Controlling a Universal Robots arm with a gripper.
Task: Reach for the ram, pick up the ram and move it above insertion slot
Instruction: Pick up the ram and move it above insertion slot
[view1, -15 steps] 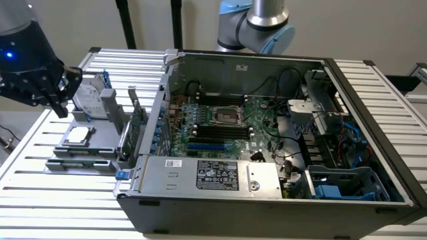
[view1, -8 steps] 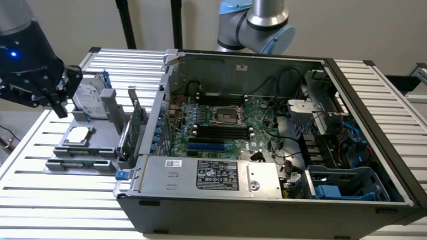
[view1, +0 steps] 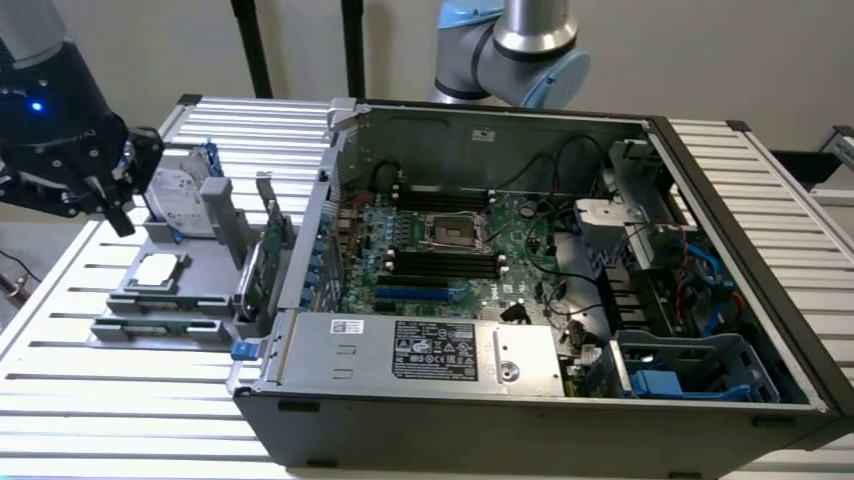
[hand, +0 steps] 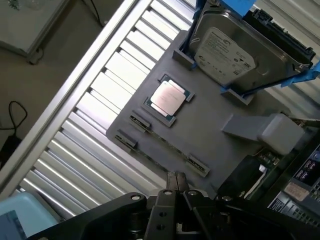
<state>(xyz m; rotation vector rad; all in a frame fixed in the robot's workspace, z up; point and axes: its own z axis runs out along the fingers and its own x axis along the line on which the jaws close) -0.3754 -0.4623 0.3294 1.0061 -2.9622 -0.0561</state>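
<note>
Two end clips on the gray holder tray (hand: 202, 112) bracket the ram (hand: 167, 146). The wrist view shows it as a thin edge-on strip lying level, its near end just beside the pincer (hand: 176, 181). The pincer's fingertips are pressed together, gripping nothing. A CPU (hand: 169, 97) and a hard drive (hand: 225, 55) lie farther off. The exterior view adds the open computer case (view1: 400, 420), well apart.

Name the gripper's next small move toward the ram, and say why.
Probably a short descent toward the ram, which appears to stand edgewise between clips on the grey fixture. The gripper hangs above the fixture, still well clear of the ram, so the reach looks unfinished.
</note>
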